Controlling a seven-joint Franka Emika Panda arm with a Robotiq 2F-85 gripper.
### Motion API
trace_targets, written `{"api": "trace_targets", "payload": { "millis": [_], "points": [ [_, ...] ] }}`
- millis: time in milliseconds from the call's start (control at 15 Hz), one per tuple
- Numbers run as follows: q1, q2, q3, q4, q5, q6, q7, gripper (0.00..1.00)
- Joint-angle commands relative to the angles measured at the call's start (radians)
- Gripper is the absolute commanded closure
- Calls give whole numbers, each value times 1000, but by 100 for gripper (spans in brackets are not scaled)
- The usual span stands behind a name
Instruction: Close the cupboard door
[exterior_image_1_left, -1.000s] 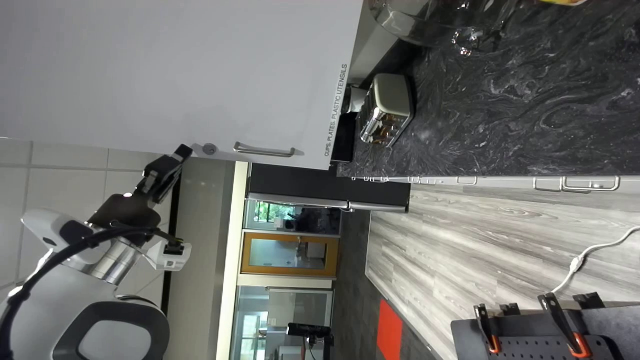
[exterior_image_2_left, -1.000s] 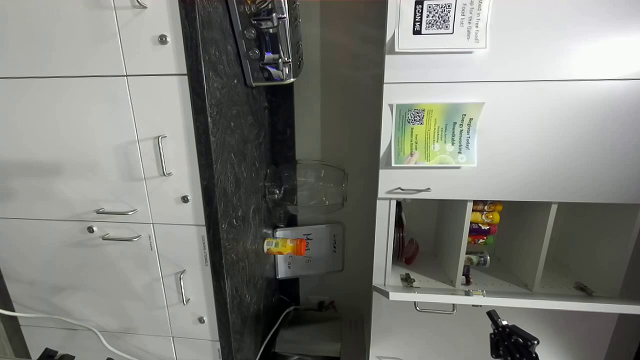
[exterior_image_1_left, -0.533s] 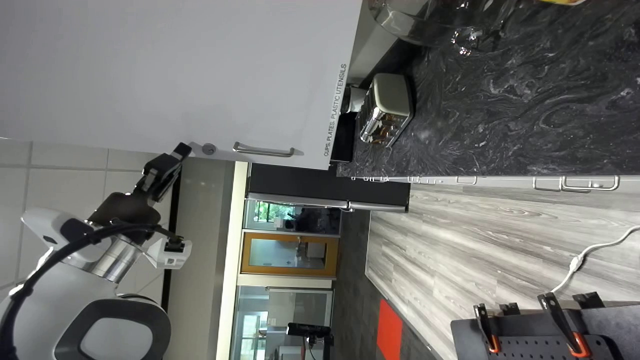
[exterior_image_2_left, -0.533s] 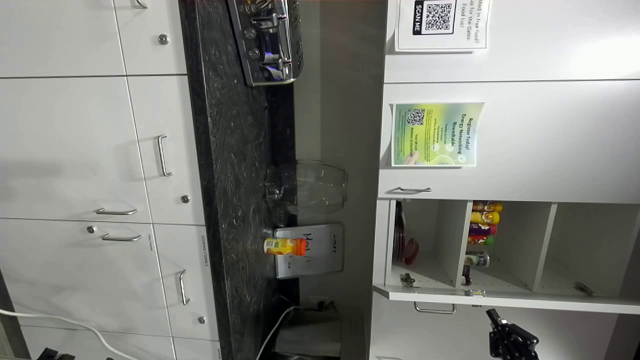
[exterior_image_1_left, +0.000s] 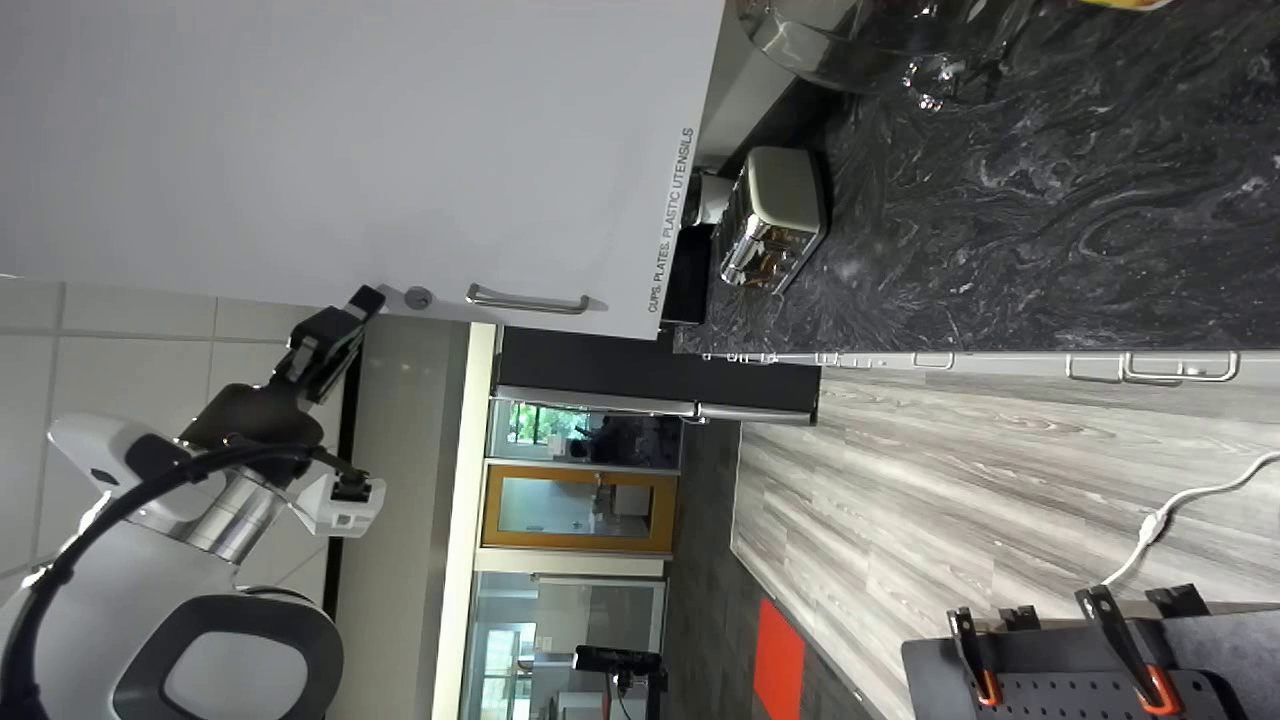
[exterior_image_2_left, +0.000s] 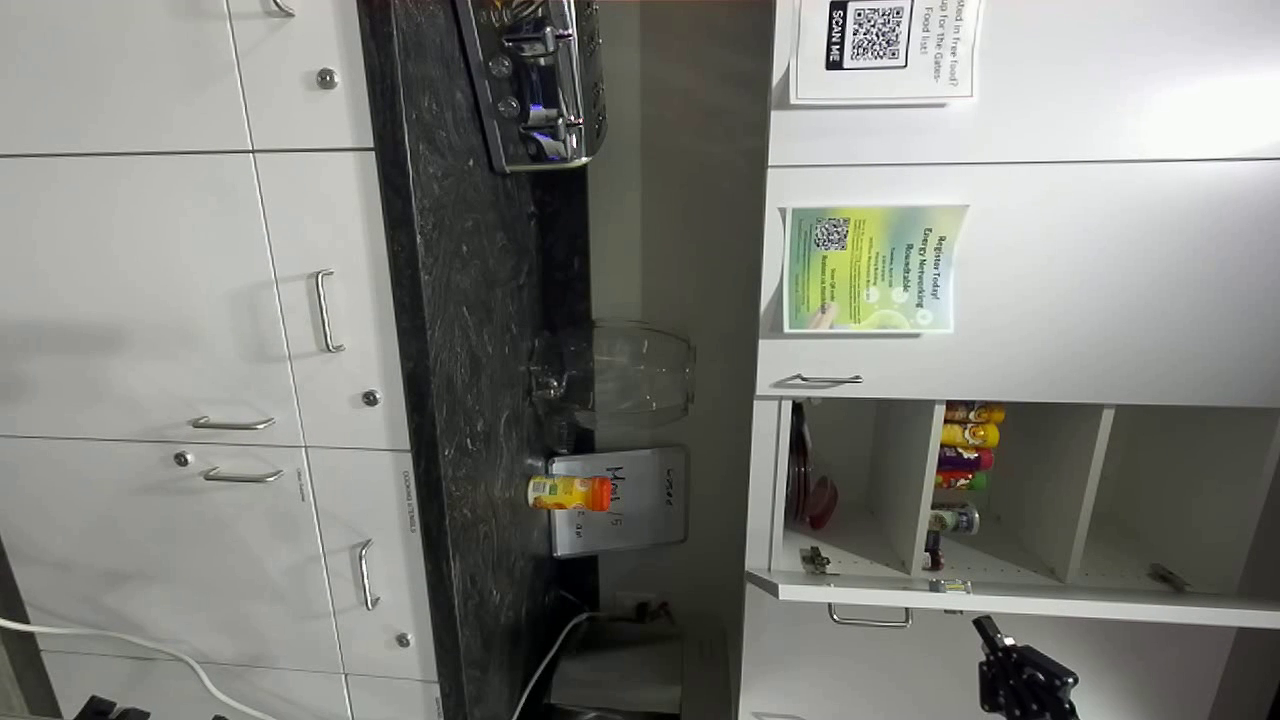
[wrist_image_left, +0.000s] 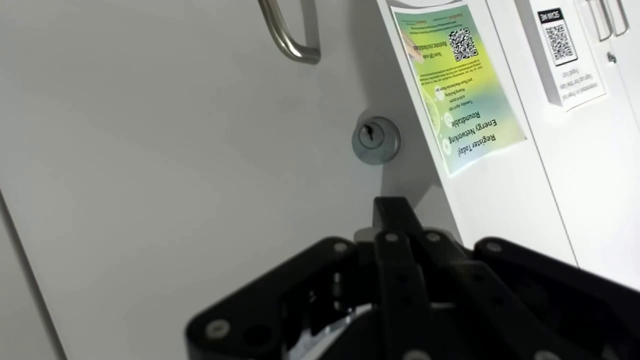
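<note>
Read “CUPS, PLATES, PLASTIC UTENSILS” on the open cupboard door (exterior_image_1_left: 350, 150). Beside its lock (wrist_image_left: 376, 140), showed the gripper (exterior_image_1_left: 367, 301), jaws together; beyond, a “Register Today!” flyer (exterior_image_2_left: 875, 268).

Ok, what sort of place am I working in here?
Probably a shared kitchenette in an office or campus building: the cupboard door is lettered for cups, plates and plastic utensils, a toaster sits on the dark counter, and a flyer advertises an Energy Networking Roundtable.

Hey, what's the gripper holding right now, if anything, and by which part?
Nothing is held: the gripper is shut with nothing visible in it, near the cupboard door, whose silver handle is free.
</note>
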Motion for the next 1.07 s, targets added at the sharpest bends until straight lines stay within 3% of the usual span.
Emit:
{"api": "trace_targets", "payload": {
  "millis": [0, 1000],
  "points": [
    [37, 38, -6, 23, 17, 35, -7, 100],
    [171, 303, -19, 138, 5, 326, -20, 100]
  ]
}}
